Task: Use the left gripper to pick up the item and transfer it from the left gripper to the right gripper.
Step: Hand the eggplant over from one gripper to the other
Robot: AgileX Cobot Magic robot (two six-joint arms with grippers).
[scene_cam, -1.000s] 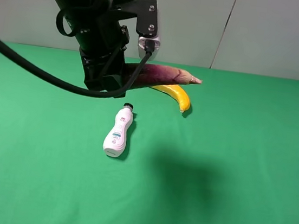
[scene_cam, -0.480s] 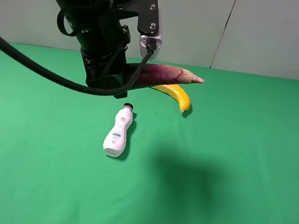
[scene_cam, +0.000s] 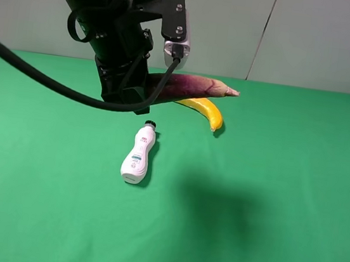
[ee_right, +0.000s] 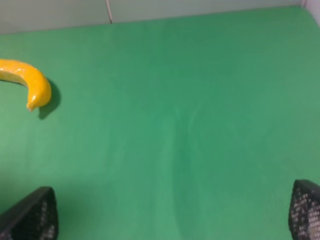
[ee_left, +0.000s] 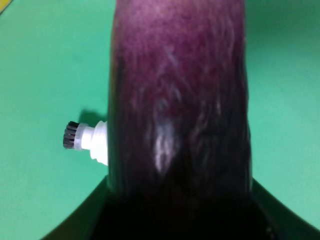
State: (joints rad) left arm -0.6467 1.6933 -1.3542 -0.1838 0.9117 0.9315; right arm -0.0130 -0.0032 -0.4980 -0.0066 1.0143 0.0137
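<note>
My left gripper, black with looping cables and a grey box, is shut on the thick end of the dark purple eggplant and holds it level above the green table. The pale tapered stem end points right, over the banana. In the left wrist view the eggplant fills the frame between the jaws. My right gripper is open and empty; only its two dark fingertips show at the frame's corners. It is out of the exterior high view.
A yellow banana lies on the green table under the eggplant's tip; it also shows in the right wrist view. A white bottle with a black cap lies below the left gripper; its cap shows in the left wrist view.
The left gripper with the eggplant has not moved. Banana and bottle have not moved.
</note>
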